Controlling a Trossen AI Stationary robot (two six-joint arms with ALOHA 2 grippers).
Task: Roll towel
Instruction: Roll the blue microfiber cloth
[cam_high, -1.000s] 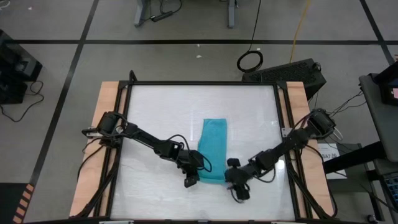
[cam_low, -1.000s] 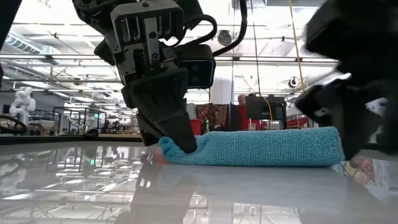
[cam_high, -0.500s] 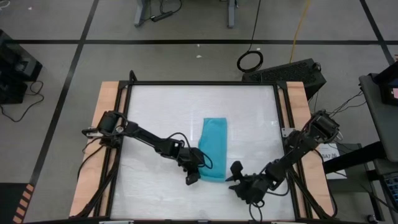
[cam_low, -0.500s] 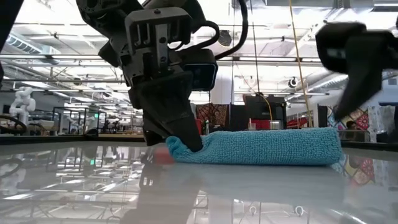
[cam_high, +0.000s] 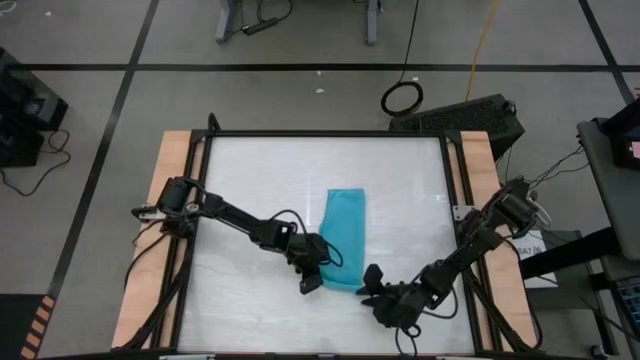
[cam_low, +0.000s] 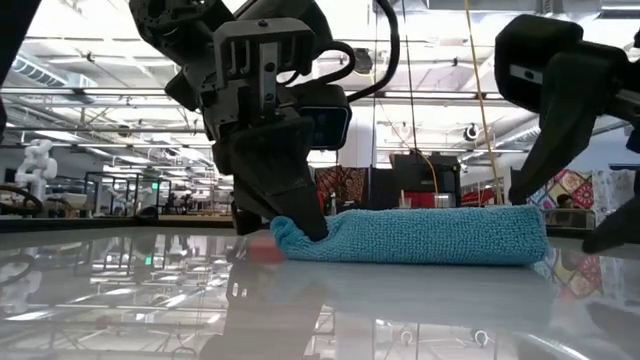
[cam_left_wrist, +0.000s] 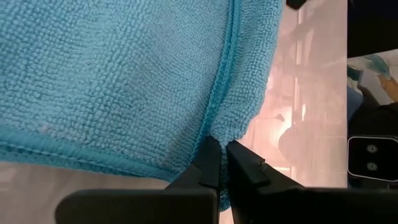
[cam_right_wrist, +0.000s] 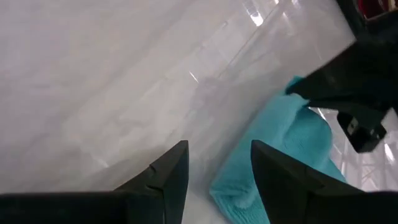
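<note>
Left gripper (cam_high: 311, 280) sits just below the centre of the high view, at the lower left corner of the towel (cam_high: 343, 240), with its fingers pinched together on the cloth's edge. In the left wrist view the two dark fingers (cam_left_wrist: 211, 163) meet with almost no gap between them, and a fold of the turquoise towel (cam_left_wrist: 124, 81) is caught where they close; its stitched hem runs across the lower left of that frame. In the low view this gripper (cam_low: 290, 225) comes down from the upper left and its tips press into the left end of the towel (cam_low: 420, 236), which is bunched slightly there.

The towel lies folded into a narrow strip a little right of centre on the white table (cam_high: 250, 170), running from mid-frame down toward the lower middle of the high view. In the low view it shows as a thick, flat band across the middle of the frame, resting on the glossy tabletop (cam_low: 300, 310).

Right gripper (cam_high: 370, 283) is in the lower middle-right of the high view, just beside the towel's lower right corner and not touching it. Its fingers (cam_right_wrist: 168, 174) stand apart in the right wrist view, with bare table and the towel's corner showing between them and nothing held; the towel's end (cam_right_wrist: 267, 162) lies past one fingertip. In the low view the right arm (cam_low: 560, 90) is raised at the right edge of the frame, above the towel's right end.
</note>
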